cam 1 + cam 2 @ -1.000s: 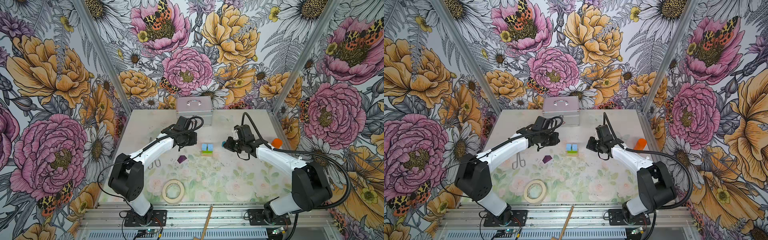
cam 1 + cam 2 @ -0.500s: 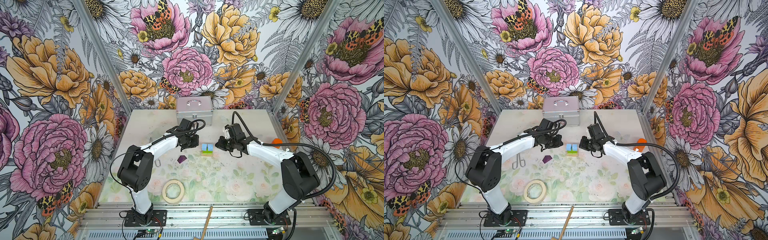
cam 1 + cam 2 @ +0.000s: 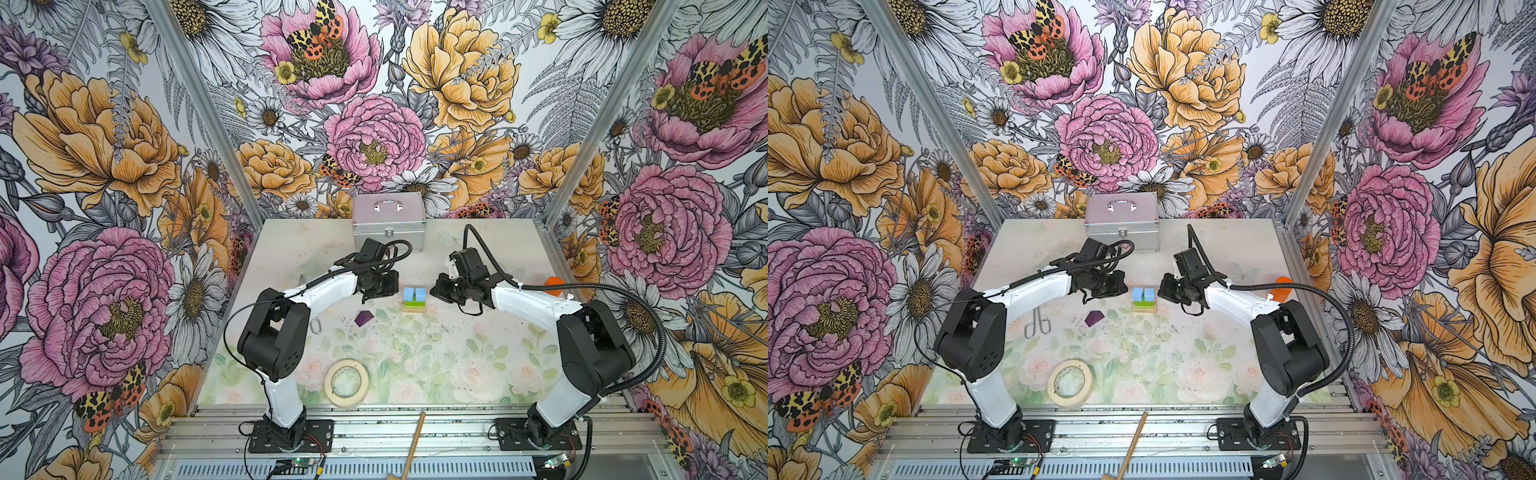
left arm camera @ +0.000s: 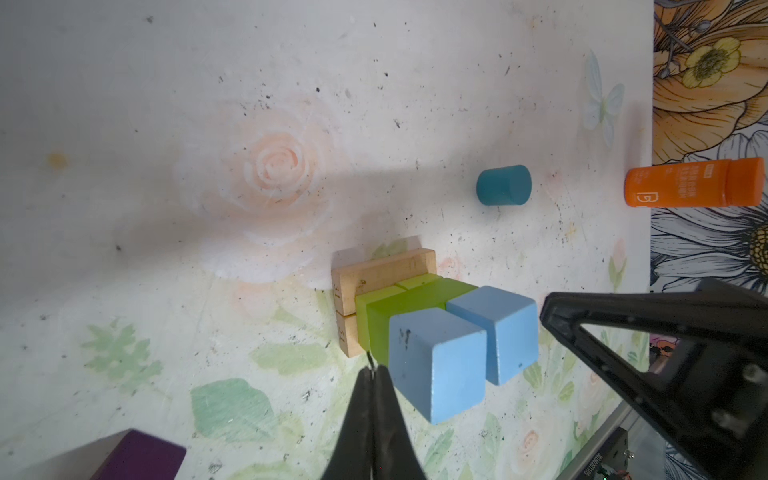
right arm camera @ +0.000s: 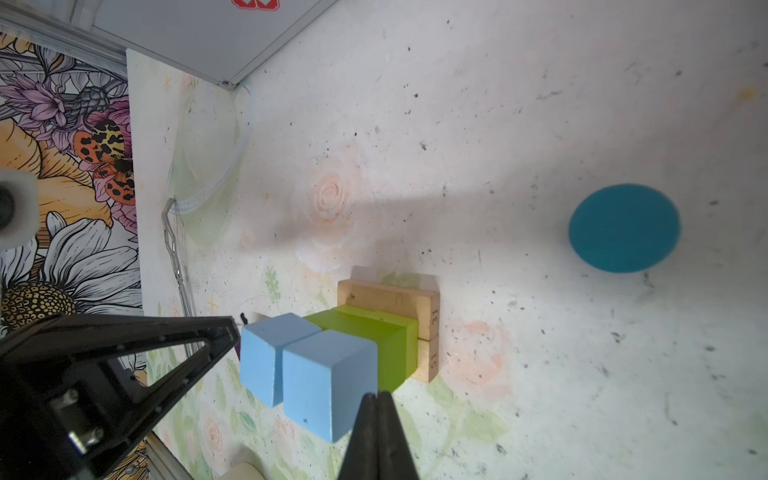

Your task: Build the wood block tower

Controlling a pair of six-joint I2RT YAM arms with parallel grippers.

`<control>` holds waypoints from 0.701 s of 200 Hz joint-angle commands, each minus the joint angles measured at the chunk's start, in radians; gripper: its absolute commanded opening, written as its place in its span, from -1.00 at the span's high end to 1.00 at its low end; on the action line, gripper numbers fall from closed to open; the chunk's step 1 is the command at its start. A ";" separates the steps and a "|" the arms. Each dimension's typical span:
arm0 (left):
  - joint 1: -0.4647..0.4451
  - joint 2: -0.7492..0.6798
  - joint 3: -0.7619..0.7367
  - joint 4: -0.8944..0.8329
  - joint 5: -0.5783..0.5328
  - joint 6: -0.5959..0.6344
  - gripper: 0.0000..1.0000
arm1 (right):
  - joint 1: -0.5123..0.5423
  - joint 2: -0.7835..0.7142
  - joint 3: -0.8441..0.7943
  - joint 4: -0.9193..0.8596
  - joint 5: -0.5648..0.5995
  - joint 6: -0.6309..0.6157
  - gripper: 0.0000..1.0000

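Both pincers are pressed fully shut and hold nothing. My left pincer point(image 4: 372, 368) and right pincer point(image 5: 376, 398) flank the tower point(image 3: 414, 300) in the middle of the bench point(image 3: 436, 357). Each tip is just beside it, but I cannot tell whether either one touches. The tower has two tan bars point(image 4: 382, 268) at the base, green blocks point(image 4: 415, 297) on them, and two blue cubes point(image 4: 436, 361) side by side on top.

Only my wrist views show the teal cylinder point(image 4: 503, 185), which is well apart from the tower on my right arm's side; neither top view shows it. The purple block point(image 3: 364, 318) lies whole in both top views, near the tower on my left arm's side, while my left wrist view catches only a corner of it. The tape roll point(image 3: 346, 382), near the front edge, shows whole from above, while my right wrist view catches only its edge.

The orange bottle point(image 4: 694, 182) at the bench's right edge carries white print and a logo, too small for me to read. The ends of the tan bars bear small stamped marks that I cannot make out.
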 commanded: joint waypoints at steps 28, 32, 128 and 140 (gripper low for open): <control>-0.022 0.054 0.010 0.020 0.031 -0.010 1.00 | 0.007 0.036 0.028 0.038 0.000 0.008 1.00; -0.024 0.055 0.011 0.020 0.031 -0.010 1.00 | 0.007 0.036 0.028 0.039 0.000 0.008 1.00; -0.020 0.021 0.011 0.003 -0.016 -0.013 1.00 | 0.010 0.044 0.031 0.045 -0.003 0.012 1.00; -0.019 0.015 0.012 0.004 -0.021 -0.016 1.00 | 0.011 0.044 0.033 0.046 -0.003 0.011 1.00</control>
